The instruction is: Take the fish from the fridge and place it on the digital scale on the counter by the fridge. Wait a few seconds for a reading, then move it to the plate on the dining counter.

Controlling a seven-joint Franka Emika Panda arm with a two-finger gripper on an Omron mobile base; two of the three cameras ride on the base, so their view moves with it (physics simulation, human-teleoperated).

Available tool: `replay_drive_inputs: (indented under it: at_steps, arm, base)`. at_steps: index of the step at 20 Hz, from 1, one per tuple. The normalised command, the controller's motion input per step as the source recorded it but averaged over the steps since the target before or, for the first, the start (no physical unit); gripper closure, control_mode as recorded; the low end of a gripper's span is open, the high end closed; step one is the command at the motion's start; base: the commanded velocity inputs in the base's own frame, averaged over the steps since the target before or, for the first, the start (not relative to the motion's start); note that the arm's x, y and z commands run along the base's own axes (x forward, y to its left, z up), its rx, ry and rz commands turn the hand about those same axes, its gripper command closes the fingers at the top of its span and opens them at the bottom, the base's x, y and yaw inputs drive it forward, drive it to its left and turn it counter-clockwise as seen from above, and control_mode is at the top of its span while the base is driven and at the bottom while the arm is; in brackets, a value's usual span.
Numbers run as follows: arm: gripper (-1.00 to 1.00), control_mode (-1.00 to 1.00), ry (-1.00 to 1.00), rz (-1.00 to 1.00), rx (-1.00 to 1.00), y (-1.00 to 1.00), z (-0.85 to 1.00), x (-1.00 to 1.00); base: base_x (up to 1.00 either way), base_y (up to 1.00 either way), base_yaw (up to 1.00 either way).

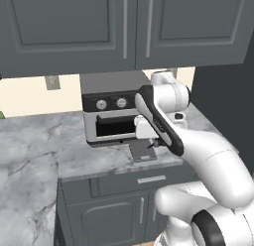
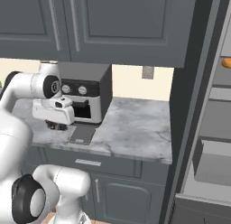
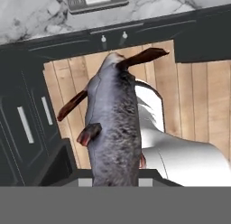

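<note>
A grey fish [image 3: 113, 128] with reddish-brown fins is held lengthwise by my gripper [image 2: 55, 123], which is shut on it. The fish shows between the fingertips in the hand view. It shows as a small dark shape [image 2: 56, 125] under the white hand, in front of the marble counter [image 2: 131, 123]. The digital scale [image 1: 141, 152] is a small flat dark slab at the counter's front edge, before the toaster oven. My gripper [image 1: 151, 143] hovers in front of the counter, and the fish is short of the scale [image 2: 82, 134], not resting on it. The fridge [image 2: 212, 128] stands open on the right.
A silver-black toaster oven [image 1: 109, 111] sits right behind the scale. Dark upper cabinets [image 1: 124, 27] hang overhead. An orange item [image 2: 227, 63] lies on an upper fridge shelf. Below the fish lie the wooden floor [image 3: 194, 92] and panelled cabinet fronts [image 3: 27, 123].
</note>
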Motion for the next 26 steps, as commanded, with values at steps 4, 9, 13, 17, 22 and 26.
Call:
replay_drive_inputs:
  at_steps: [4, 9, 13, 17, 22, 26]
  arm:
    - [1.0, -1.0, -0.13, 0.21, 0.0, -0.2, -0.01, -0.12]
    - [1.0, -1.0, -0.2, 0.59, 0.0, -0.4, 0.0, 0.0]
    - [1.0, -1.0, -0.1, 0.71, 0.01, -0.41, -0.1, 0.11]
    - [1.0, -1.0, 0.0, 0.79, 0.08, -0.34, -0.31, 0.31]
    - [1.0, -1.0, 0.0, 0.79, 0.17, -0.13, -0.42, 0.2]
    - [1.0, -1.0, 0.0, 0.57, 0.25, 0.0, -0.31, 0.5]
  base:
    - [0.0, 0.0, 0.0]
    - [0.0, 0.0, 0.0]
    - [0.0, 0.0, 0.0]
    - [0.0, 0.0, 0.0]
    - [0.0, 0.0, 0.0]
    - [0.0, 0.0, 0.0]
